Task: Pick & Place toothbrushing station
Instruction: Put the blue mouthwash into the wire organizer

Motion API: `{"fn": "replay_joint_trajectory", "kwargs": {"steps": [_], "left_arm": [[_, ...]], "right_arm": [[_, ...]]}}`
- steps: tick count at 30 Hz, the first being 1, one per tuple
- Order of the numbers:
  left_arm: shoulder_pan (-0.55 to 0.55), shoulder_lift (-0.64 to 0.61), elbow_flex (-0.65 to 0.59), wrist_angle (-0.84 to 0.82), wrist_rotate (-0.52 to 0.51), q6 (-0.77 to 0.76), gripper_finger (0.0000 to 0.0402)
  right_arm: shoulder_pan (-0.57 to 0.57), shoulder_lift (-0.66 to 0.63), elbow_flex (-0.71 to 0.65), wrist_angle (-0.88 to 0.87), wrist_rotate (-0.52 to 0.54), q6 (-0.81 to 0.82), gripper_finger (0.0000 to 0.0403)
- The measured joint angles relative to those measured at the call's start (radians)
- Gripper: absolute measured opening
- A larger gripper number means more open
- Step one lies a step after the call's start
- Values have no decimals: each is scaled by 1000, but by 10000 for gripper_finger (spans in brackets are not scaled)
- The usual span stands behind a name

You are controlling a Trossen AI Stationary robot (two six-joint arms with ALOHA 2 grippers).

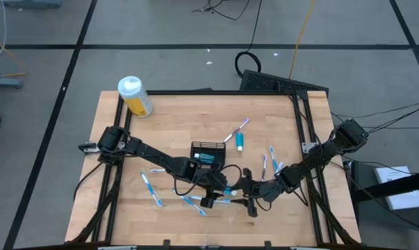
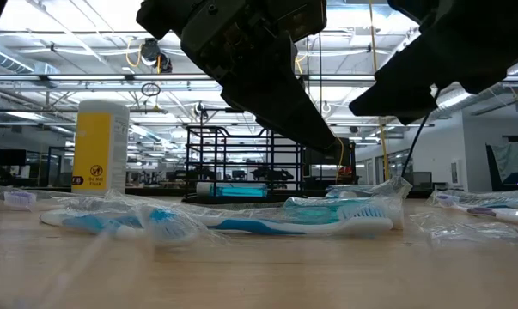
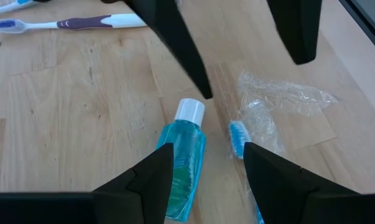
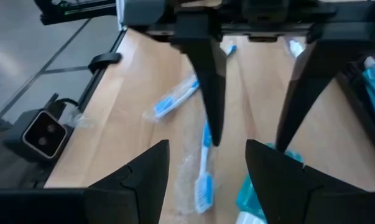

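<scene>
Both grippers, left (image 1: 210,201) and right (image 1: 251,206), open and empty, nose to nose just in front of the mesh basket (image 1: 208,153). Teal bottle (image 3: 182,163) and wrapped toothbrush (image 3: 239,138) crowded below them, probably touching. Risk: fingers colliding, or pinching loose wrap instead of brush.

Two dark jointed arms, black cables, seemingly matte

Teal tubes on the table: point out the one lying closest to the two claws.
The teal tube with the white cap, directly between the left claw and right claw. The other teal tube lies apart, beyond the basket.
</scene>
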Motion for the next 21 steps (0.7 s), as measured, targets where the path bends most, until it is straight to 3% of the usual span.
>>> {"fn": "replay_joint_trajectory", "kwargs": {"steps": [8, 14, 21], "left_arm": [[0, 0, 0, 0, 0, 0, 202], [0, 0, 0, -33, 7, -2, 202], [0, 0, 0, -133, 42, -21, 202]], "right_arm": [[-4, 0, 0, -8, -7, 22, 205], [-10, 0, 0, -7, -205, 6, 205], [-12, 0, 0, -15, -216, -30, 205]]}}
